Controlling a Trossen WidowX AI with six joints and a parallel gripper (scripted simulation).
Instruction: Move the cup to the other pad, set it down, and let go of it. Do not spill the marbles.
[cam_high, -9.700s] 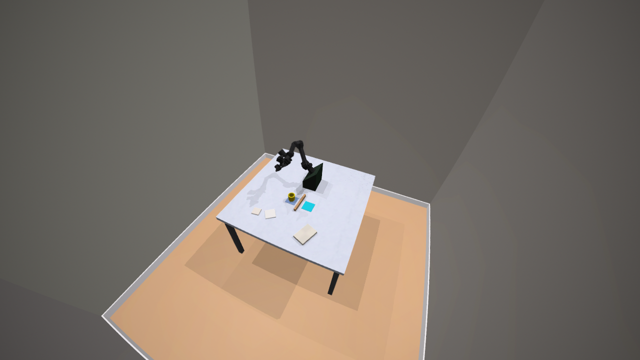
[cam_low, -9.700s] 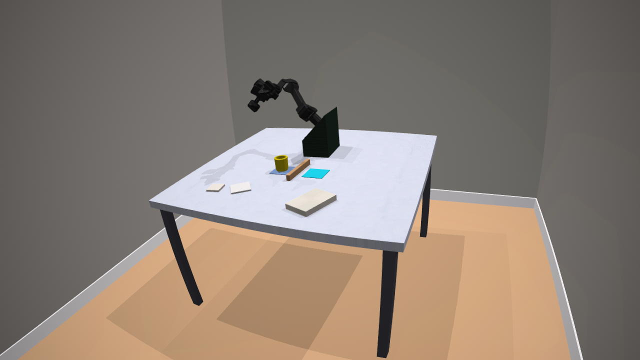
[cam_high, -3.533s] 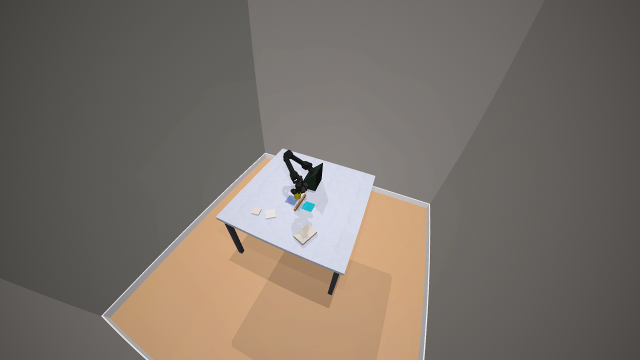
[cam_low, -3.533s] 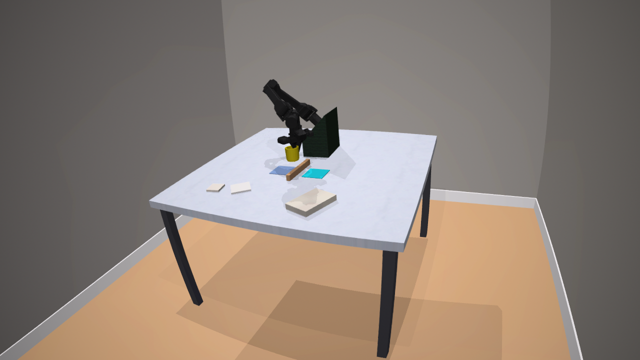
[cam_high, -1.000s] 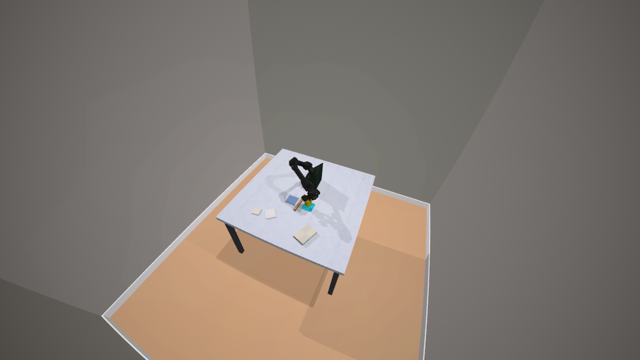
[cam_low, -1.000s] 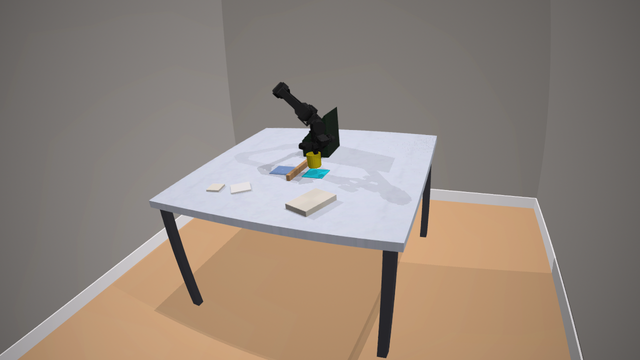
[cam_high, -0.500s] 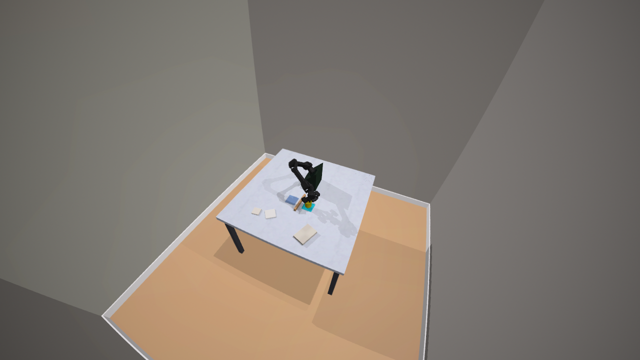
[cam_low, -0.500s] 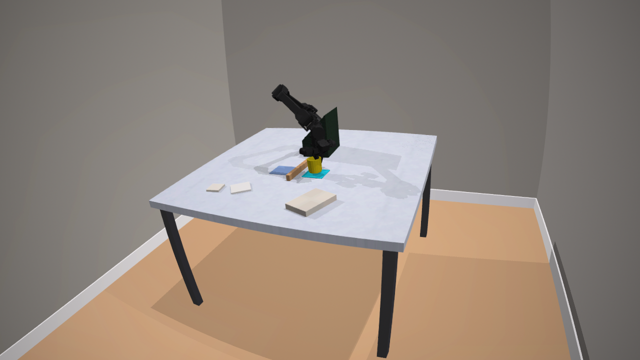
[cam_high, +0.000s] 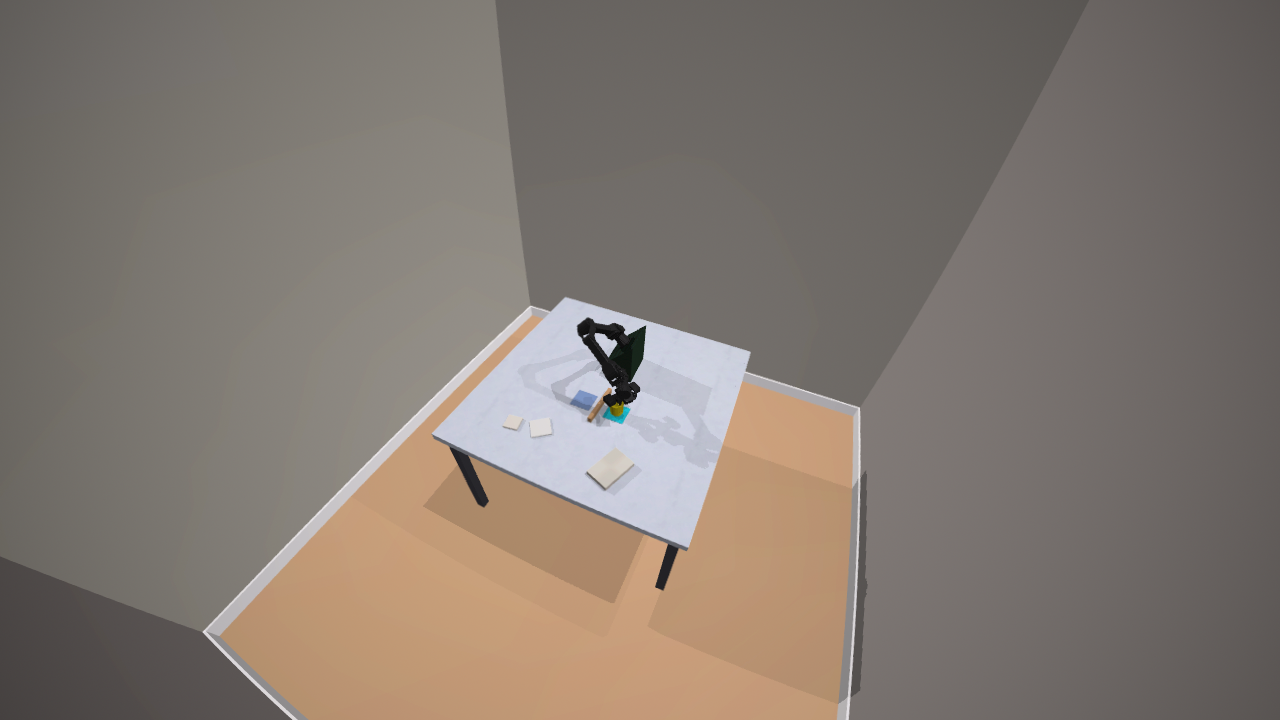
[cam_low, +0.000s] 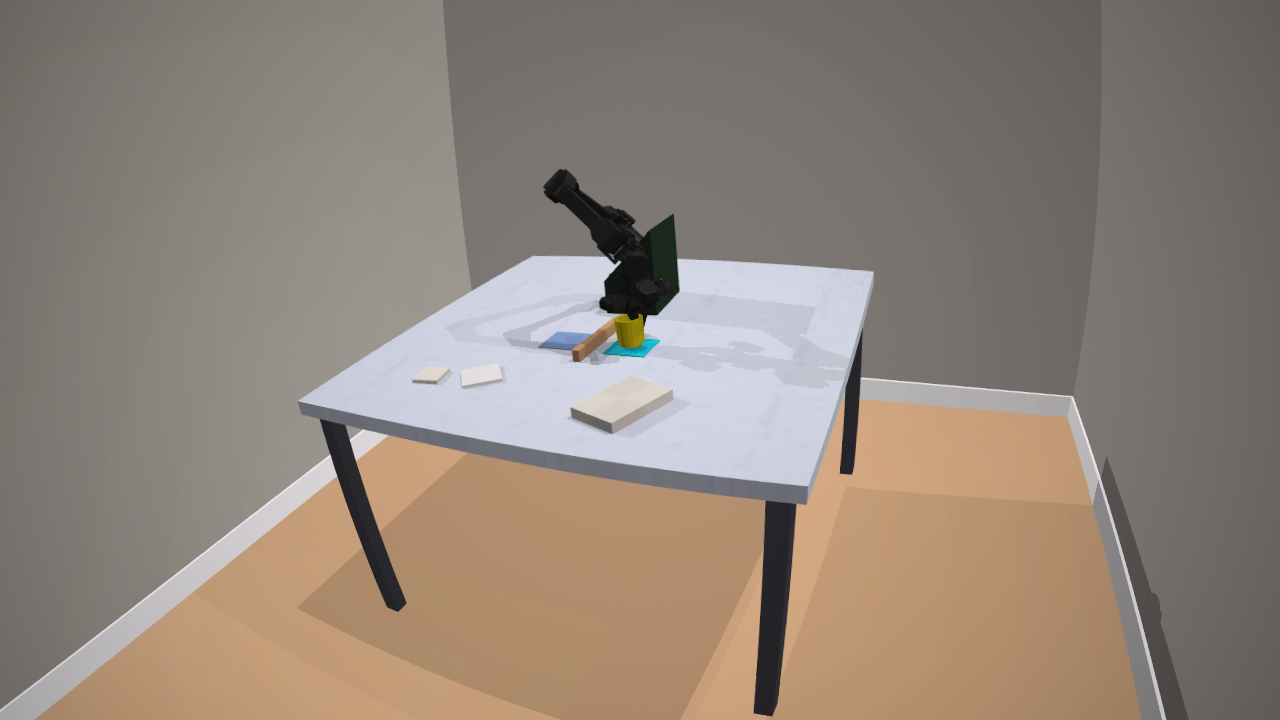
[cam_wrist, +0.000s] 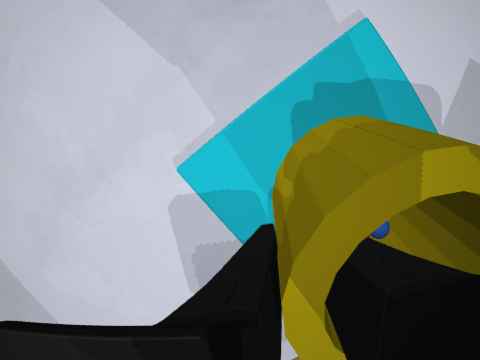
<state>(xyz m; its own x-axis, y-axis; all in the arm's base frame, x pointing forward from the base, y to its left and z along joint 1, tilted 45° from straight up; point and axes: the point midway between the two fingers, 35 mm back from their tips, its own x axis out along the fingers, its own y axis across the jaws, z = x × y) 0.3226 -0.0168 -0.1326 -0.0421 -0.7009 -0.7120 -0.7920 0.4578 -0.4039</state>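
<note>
The yellow cup (cam_high: 617, 410) (cam_low: 629, 332) (cam_wrist: 350, 165) is over the cyan pad (cam_high: 620, 419) (cam_low: 640, 351) (cam_wrist: 270, 125), roughly upright; its base is on the pad or just above it, I cannot tell which. My gripper (cam_high: 619, 402) (cam_low: 637, 318) (cam_wrist: 290, 234) is shut on the cup's wall, one finger outside and the other inside. In the wrist view a blue marble (cam_wrist: 380, 230) shows inside the cup; the inner finger hides the rest. The blue pad (cam_high: 583, 400) (cam_low: 562, 341) has no cup on it.
A wooden bar (cam_high: 597, 409) (cam_low: 590, 343) lies between the pads. A dark green wedge-like block (cam_high: 636, 349) (cam_low: 664, 268) stands behind the gripper. A thick beige slab (cam_high: 610, 468) (cam_low: 622, 402) lies nearer the front, and two small pale tiles lie at the left.
</note>
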